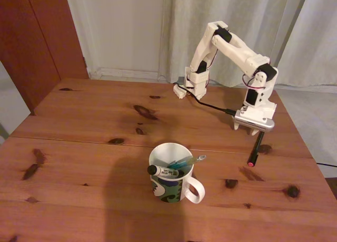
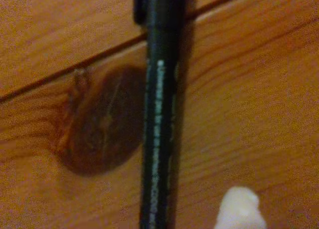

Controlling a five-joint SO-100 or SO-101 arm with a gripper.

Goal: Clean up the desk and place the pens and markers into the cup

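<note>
On the counter (image 1: 79, 163), right of the cup (image 1: 169, 174), lies the black pen (image 1: 256, 148), the hand (image 1: 255, 127) hovering over its far end; it is partly open. Light, stiff and prone to roll, the pen likely wants a mid-barrel grip.

We see the black pen (image 1: 256, 148) lying flat on the reddish desk (image 1: 79, 163), pink-red end nearest us, its upper end under the fingers (image 2: 238, 209); up close its barrel (image 2: 158, 114) crosses a dark knot. Well apart from the fingers, the camouflage cup (image 1: 171, 183) stands upright, holding the white marker (image 1: 164, 171) and teal pen (image 1: 185, 161).
</note>
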